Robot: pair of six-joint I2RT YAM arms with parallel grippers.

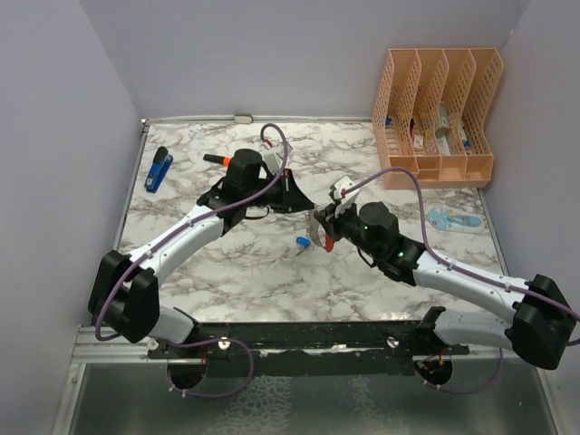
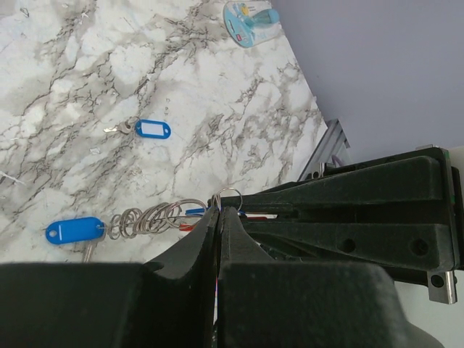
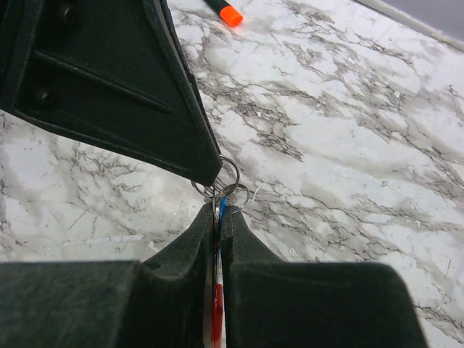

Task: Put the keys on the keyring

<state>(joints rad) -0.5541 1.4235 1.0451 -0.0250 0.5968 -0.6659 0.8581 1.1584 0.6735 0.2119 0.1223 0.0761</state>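
My left gripper [image 1: 297, 196] is shut on a small silver split ring [image 2: 229, 196]. A chain of silver rings [image 2: 145, 219] trails from it to a blue-headed key [image 2: 72, 231]. My right gripper [image 1: 322, 228] meets it tip to tip and is shut on the keyring [image 3: 218, 312]; red, grey and blue show between its fingers [image 3: 192, 239]. Silver rings [image 3: 229, 181] sit at the tips of both grippers. Another blue-headed key [image 2: 152, 129] lies loose on the marble table [image 2: 87, 87]. One blue key [image 1: 302, 242] shows below the grippers in the top view.
A dark-blue stapler-like thing [image 1: 159, 169] and an orange-capped black marker [image 1: 216, 159] lie at the back left. A peach file organizer [image 1: 435, 118] stands at the back right. A pale-blue flat item [image 1: 453, 219] lies at the right.
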